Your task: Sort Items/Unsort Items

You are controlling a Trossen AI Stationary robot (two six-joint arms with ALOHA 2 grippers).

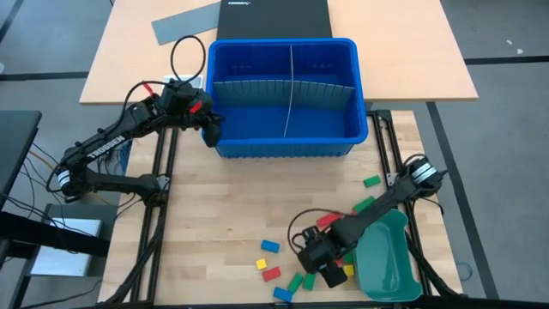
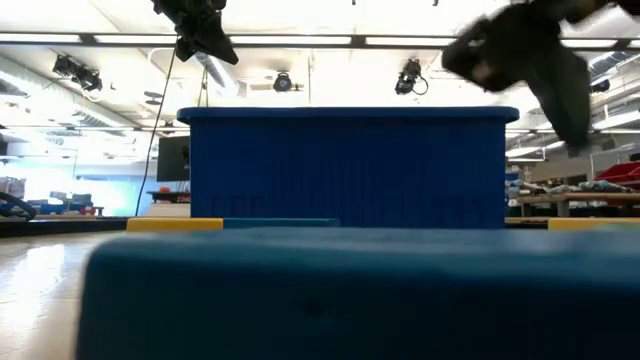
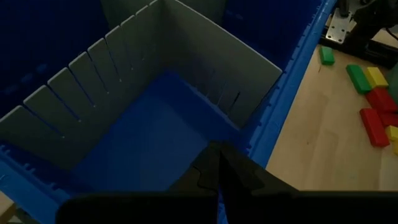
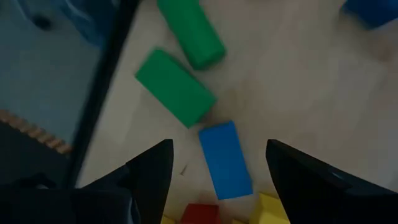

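Note:
Several red, yellow, green and blue blocks lie loose on the wooden table near its front edge, among them a blue one [image 1: 270,245], a red one [image 1: 271,274] and a green one [image 1: 371,181]. My right gripper [image 1: 317,260] hangs open over this cluster. In the right wrist view [image 4: 219,149] its fingers stand on either side of a blue block [image 4: 225,160] without touching it. Two green blocks [image 4: 175,87] lie just beyond. My left gripper [image 1: 210,130] is shut and empty over the near left corner of the blue bin [image 1: 283,142], as the left wrist view [image 3: 217,168] shows.
The blue bin is split by grey slotted dividers [image 1: 290,86]. A teal tray [image 1: 390,257] lies at the front right, beside my right arm. A grey sheet [image 1: 184,24] lies on the far table. A blue block [image 2: 330,290] fills the low view's foreground.

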